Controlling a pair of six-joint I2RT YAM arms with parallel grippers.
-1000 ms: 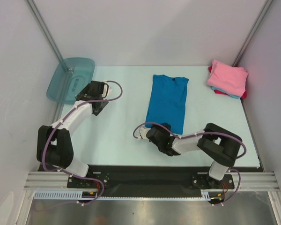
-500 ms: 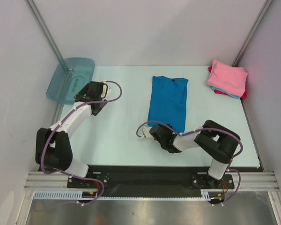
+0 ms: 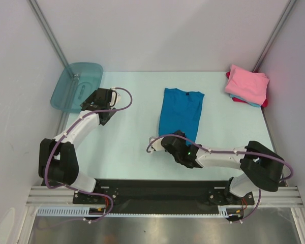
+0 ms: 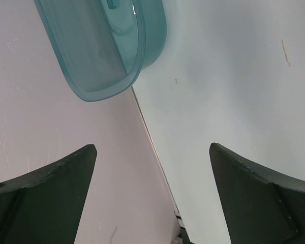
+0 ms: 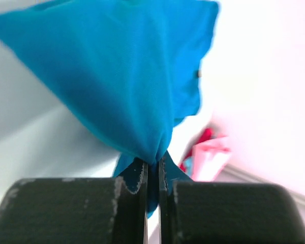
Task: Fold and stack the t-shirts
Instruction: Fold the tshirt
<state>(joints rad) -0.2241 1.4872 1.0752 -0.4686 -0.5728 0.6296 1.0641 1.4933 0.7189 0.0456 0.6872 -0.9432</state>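
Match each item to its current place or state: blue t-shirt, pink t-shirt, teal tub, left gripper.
Column A
1. blue t-shirt
2. pink t-shirt
3. teal plastic tub
4. left gripper

Column B
a. open, holding nothing
b. on top of the stack, far right corner
c. near hem pinched by the right gripper
d. far left corner

Pairs: 1-c, 2-b, 3-d, 4-a

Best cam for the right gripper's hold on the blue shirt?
Right wrist: the right gripper has its jaws shut on a bunched edge of the blue t-shirt. Top external shows most of the shirt, but the gripper hides the pinch. Left wrist misses it.
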